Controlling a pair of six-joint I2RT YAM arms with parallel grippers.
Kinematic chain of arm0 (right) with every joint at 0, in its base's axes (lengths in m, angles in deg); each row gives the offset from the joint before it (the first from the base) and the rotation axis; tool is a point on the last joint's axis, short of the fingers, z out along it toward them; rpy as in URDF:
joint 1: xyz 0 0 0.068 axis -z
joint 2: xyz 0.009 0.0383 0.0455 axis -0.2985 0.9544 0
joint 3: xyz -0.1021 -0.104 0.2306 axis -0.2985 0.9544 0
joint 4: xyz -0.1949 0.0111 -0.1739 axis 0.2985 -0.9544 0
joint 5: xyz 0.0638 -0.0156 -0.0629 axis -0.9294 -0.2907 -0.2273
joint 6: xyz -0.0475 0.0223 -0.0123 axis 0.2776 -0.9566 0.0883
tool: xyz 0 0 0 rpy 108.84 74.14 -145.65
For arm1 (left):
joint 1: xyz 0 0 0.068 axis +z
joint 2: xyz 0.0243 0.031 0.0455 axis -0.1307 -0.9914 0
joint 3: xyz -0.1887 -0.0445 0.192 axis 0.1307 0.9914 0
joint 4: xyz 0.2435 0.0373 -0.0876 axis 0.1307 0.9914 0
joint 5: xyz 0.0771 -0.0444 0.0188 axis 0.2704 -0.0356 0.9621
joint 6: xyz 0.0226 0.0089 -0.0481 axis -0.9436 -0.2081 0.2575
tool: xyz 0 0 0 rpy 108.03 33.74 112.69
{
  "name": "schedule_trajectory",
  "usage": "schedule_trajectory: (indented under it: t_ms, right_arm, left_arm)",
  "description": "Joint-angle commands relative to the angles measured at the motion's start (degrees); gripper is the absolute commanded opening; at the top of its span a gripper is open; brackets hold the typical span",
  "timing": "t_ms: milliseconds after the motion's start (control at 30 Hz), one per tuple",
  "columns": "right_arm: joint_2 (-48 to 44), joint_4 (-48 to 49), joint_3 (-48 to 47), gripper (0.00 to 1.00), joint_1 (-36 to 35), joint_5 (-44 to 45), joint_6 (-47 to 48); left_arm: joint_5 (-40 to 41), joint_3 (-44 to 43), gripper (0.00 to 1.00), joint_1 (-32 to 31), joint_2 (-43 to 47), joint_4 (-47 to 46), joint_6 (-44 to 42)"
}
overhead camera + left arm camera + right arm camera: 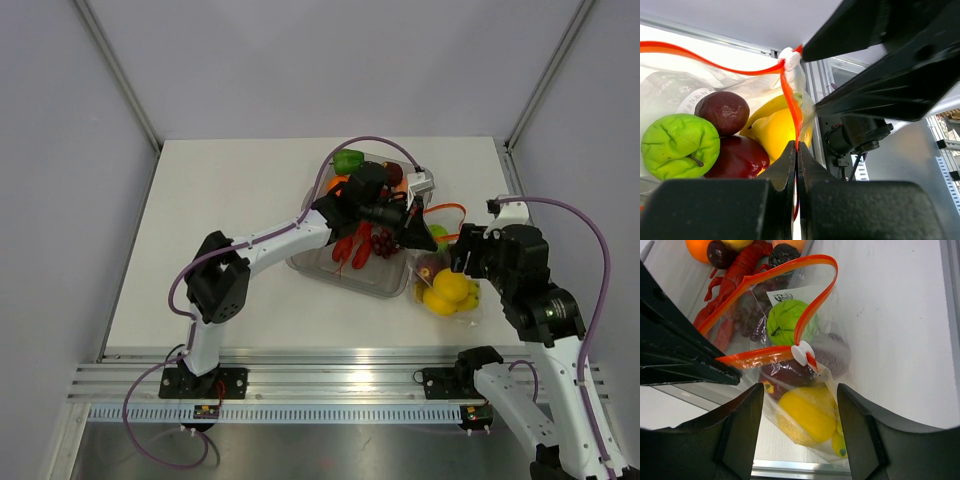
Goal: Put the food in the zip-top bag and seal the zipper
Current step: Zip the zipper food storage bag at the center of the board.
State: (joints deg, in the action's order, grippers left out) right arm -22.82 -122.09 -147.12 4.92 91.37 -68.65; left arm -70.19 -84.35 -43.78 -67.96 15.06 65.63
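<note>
Zip-top bag (447, 285) lay on counter (230, 220), just right of tray (345, 272), part filled with food (807, 412). Film thin, floppy, probably slippery; load light. Left jaws clamped on zipper (790, 100). Right jaws apart above white slider (801, 354), judged the firmest hold.

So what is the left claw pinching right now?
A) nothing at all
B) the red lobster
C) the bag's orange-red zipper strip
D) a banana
C: in the left wrist view, the left gripper is closed tight on the orange-red zipper strip, just below its white slider.
</note>
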Motion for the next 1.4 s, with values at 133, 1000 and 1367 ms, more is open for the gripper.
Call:
schedule_trajectory:
  t_ms: [133,1000,1367]
  right_arm:
    - [3.18,6.76,1.29,0.67,-0.3,-1.03,2.24]
    - [-6.47,17.83,8.49,0.0,-0.38,-6.29,12.23]
    - [-16.77,16.79,8.76,0.0,-0.38,-17.36,18.93]
  left_arm:
    - [-2.41,0.57,0.0,0.22,3.69,-3.83,0.21]
    - [-6.11,0.93,0.35,0.92,7.81,0.56,-5.59]
    - [-7.68,-1.54,0.54,3.39,11.6,-0.57,-9.46]
